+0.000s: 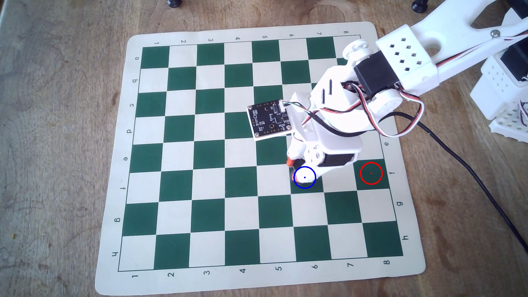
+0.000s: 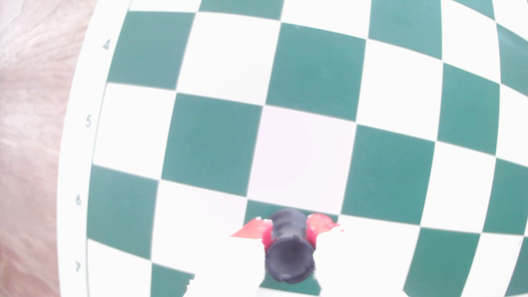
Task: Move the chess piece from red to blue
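Observation:
In the wrist view the chess piece (image 2: 288, 257), a small black rook with a notched crown, stands upright between the red-tipped fingers (image 2: 254, 230) of my gripper (image 2: 288, 228), which is shut on its waist. Its base is over a green square; I cannot tell whether it touches the board. In the overhead view my white gripper (image 1: 294, 170) sits over the blue circle (image 1: 305, 177) on a green square and hides most of the rook. The red circle (image 1: 371, 173) lies two squares to the right, on a green square near the board's edge, with nothing in it.
The green-and-cream chessboard mat (image 1: 200, 160) lies on a wooden table. Two dark pieces stand off the board at the top edge (image 1: 174, 2) (image 1: 419, 6). A black cable (image 1: 471, 174) runs past the board's right side, and the arm's base (image 1: 508, 85) is at the right.

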